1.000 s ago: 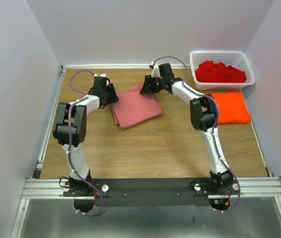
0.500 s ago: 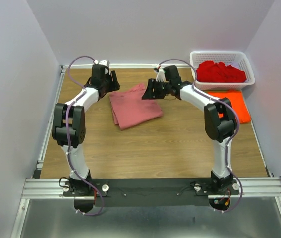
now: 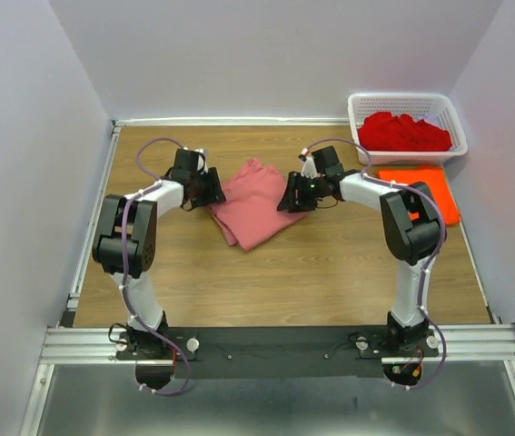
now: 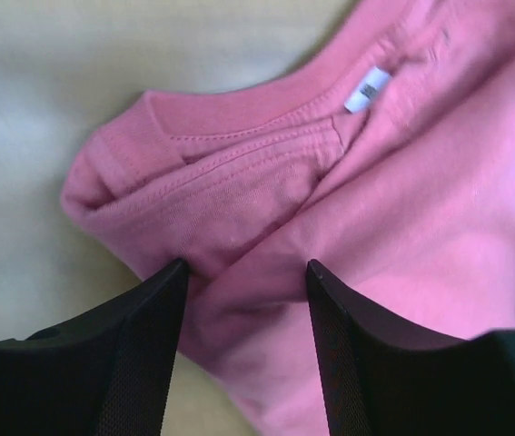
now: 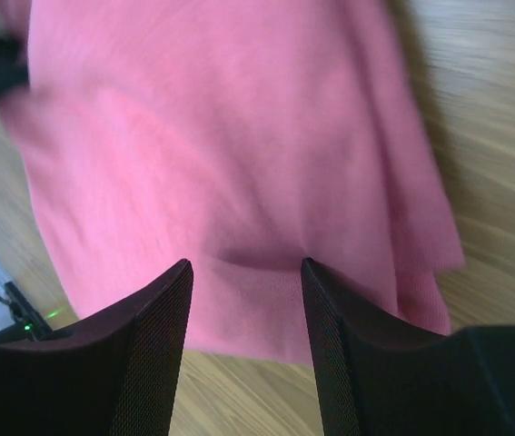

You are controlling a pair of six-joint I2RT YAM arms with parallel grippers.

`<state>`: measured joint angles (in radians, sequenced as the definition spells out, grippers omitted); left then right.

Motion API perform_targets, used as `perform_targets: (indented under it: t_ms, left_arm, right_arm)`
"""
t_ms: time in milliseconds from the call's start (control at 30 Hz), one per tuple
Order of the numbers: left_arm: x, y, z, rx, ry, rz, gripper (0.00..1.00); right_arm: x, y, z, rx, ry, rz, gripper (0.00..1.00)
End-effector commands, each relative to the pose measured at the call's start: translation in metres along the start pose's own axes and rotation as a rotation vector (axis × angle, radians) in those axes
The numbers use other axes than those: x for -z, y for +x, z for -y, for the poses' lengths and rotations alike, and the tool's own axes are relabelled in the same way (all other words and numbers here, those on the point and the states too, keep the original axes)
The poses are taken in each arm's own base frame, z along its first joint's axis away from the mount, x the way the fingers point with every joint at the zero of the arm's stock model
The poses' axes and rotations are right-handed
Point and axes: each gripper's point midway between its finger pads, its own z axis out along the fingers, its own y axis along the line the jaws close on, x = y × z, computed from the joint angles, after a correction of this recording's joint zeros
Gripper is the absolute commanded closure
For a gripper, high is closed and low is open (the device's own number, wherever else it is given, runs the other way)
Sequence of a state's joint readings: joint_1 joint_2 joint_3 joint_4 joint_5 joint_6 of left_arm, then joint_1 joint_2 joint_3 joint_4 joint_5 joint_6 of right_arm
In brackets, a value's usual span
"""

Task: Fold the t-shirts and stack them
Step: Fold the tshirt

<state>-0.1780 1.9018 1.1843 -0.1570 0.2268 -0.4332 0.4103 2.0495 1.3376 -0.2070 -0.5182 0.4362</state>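
Looking at a folded salmon-pink t-shirt [image 3: 257, 209] lying mid-table on the wooden table [image 3: 284, 277], right between the two arms; sits skewed to the edges like a diamond, one corner aimed at the far wall, one back at the arm bases; can't honestly call a long axis from above, looks near square as folded; collar [image 4: 239, 136] and little white label [image 4: 367, 89] turned toward the left arm. Got the left gripper [image 3: 212, 189] down on that collar side, jaws spread, a soft ridge of cloth between them but not pinched; same deal with the right gripper [image 3: 292, 198] on the opposite edge, jaws apart, tips on flat pink. Also spotted a folded orange t-shirt [image 3: 434, 195] flat at the right, just beside the near side of a white basket [image 3: 407, 96] holding the red t-shirts [image 3: 404, 133] in a heap.
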Motion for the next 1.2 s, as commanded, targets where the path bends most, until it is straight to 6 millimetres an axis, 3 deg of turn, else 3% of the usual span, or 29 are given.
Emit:
perform_targets:
  t_ms: [0, 33, 67, 100, 167, 200, 300, 367, 400, 533, 567, 600, 633, 667, 800, 933, 1167]
  left_arm:
    - [0.032, 0.076, 0.033, 0.029, 0.096, -0.18, 0.37]
    - [0.038, 0.103, 0.036, 0.043, 0.107, -0.232, 0.37]
    - [0.043, 0.117, 0.048, 0.031, 0.135, -0.254, 0.37]
    - [0.052, 0.131, 0.072, -0.008, 0.191, -0.265, 0.37]
    - [0.066, 0.169, 0.105, -0.021, 0.291, -0.336, 0.37]
    - [0.071, 0.177, 0.118, -0.034, 0.331, -0.347, 0.37]
    - [0.092, 0.175, 0.152, -0.082, 0.422, -0.302, 0.34]
    - [0.104, 0.158, 0.16, -0.087, 0.43, -0.221, 0.33]
    - [0.121, 0.142, 0.169, -0.073, 0.463, -0.147, 0.33]
    - [0.135, 0.113, 0.152, 0.003, 0.383, 0.02, 0.32]
    - [0.13, 0.111, 0.136, 0.031, 0.333, 0.043, 0.33]
    - [0.129, 0.106, 0.131, 0.047, 0.334, 0.066, 0.37]
    - [0.125, 0.105, 0.125, 0.053, 0.328, 0.069, 0.38]
    - [0.12, 0.103, 0.11, 0.082, 0.303, 0.072, 0.4]
    - [0.102, 0.087, 0.096, 0.084, 0.298, 0.119, 0.53]
    - [0.091, 0.077, 0.101, 0.051, 0.326, 0.11, 0.54]
    - [0.071, 0.077, 0.107, 0.038, 0.353, 0.069, 0.55]
  right_arm:
    - [0.034, -0.009, 0.051, -0.03, 0.152, 0.046, 0.41]
    - [0.04, -0.01, 0.06, -0.025, 0.192, 0.048, 0.41]
    - [0.046, -0.015, 0.063, -0.014, 0.199, 0.05, 0.41]
    - [0.052, -0.022, 0.073, 0.024, 0.247, 0.062, 0.41]
    - [0.066, -0.047, 0.073, 0.096, 0.315, 0.092, 0.4]
    - [0.067, -0.043, 0.076, 0.098, 0.333, 0.076, 0.4]
    - [0.085, -0.064, 0.064, 0.129, 0.351, 0.119, 0.39]
    - [0.099, -0.071, 0.048, 0.139, 0.349, 0.155, 0.37]
    - [0.099, -0.069, 0.037, 0.156, 0.341, 0.158, 0.37]
    - [0.101, -0.047, -0.008, 0.186, 0.346, 0.171, 0.37]
    - [0.099, -0.041, -0.018, 0.188, 0.348, 0.17, 0.37]
    - [0.098, -0.035, -0.021, 0.182, 0.386, 0.179, 0.37]
    - [0.093, -0.022, -0.041, 0.17, 0.376, 0.175, 0.37]
    - [0.091, -0.019, -0.04, 0.159, 0.423, 0.192, 0.37]
    - [0.066, 0.013, -0.067, 0.168, 0.482, 0.168, 0.38]
    - [0.043, 0.02, -0.079, 0.159, 0.485, 0.15, 0.43]
    - [0.009, 0.033, -0.07, 0.15, 0.533, 0.089, 0.47]
